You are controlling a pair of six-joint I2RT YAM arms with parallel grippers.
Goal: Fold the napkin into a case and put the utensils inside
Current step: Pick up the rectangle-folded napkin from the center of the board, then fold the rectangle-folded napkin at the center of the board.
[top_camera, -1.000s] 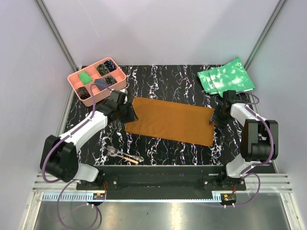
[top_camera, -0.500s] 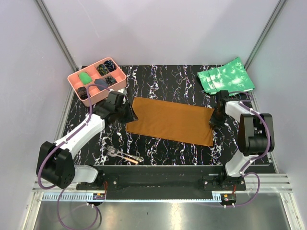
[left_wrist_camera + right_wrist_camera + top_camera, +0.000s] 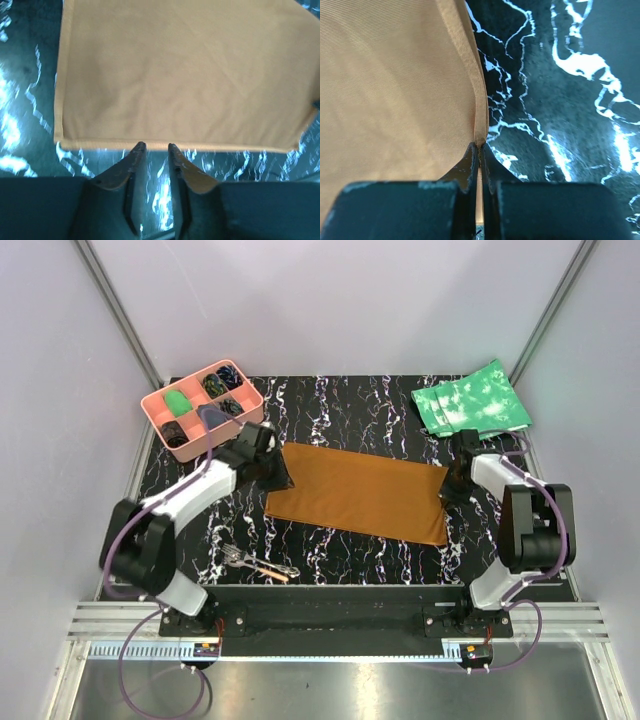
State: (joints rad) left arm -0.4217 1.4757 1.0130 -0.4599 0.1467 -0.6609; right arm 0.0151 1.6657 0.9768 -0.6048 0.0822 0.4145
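Note:
The rust-brown napkin (image 3: 355,492) lies flat on the marble table as a long oblong. No case is in view. My right gripper (image 3: 446,488) is at the napkin's right end. In the right wrist view it (image 3: 480,146) is shut on the hem of the napkin (image 3: 395,90). My left gripper (image 3: 283,480) is at the napkin's left end. In the left wrist view its jaws (image 3: 156,146) stand slightly apart with only table between them, and their tips meet the edge of the napkin (image 3: 180,75). The utensils, a silver fork (image 3: 236,557) and an orange-ended piece (image 3: 272,571), lie near the front edge.
A pink compartment tray (image 3: 153,409) with small items stands at the back left, just behind the left arm. Green mottled cloths (image 3: 472,400) lie at the back right. The table (image 3: 340,410) is black marble-patterned.
My right gripper has closed on the napkin's right hem. The left arm has swung in closer to the napkin's left end and its jaws have narrowed.

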